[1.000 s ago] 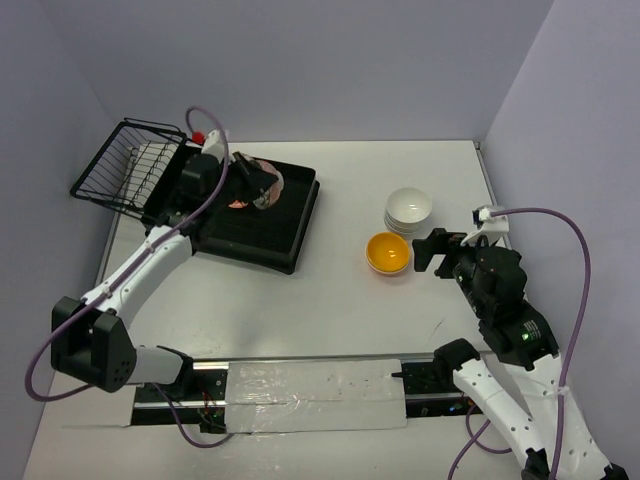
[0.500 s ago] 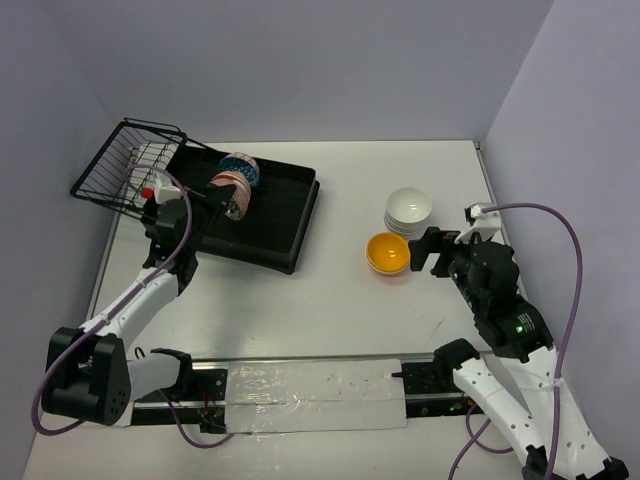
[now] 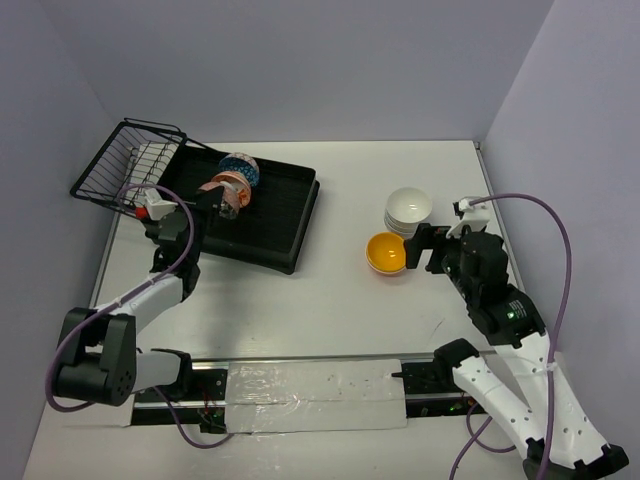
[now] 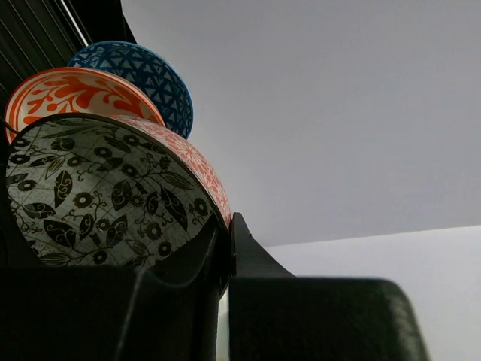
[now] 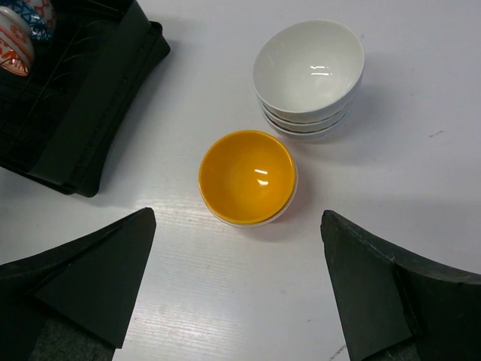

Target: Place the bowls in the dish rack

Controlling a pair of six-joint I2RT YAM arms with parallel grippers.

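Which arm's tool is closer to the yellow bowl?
Right. The right tool, open, hovers beside the yellow bowl; the left tool is far across the table, at the dish rack.

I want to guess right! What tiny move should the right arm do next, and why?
Probably lower the right tool toward the yellow bowl and close on its rim. The tool is open with its fingers spread wide, and the bowl lies just ahead between them. It sits on the table, outside the dish rack.

Yellow bowl (image 5: 246, 177) and white bowls (image 5: 308, 68) look glazed, glossy. Rack (image 5: 83, 113): matt ribbed black plastic. Basket (image 3: 125, 165): wire. Table (image 5: 421, 150): matt.
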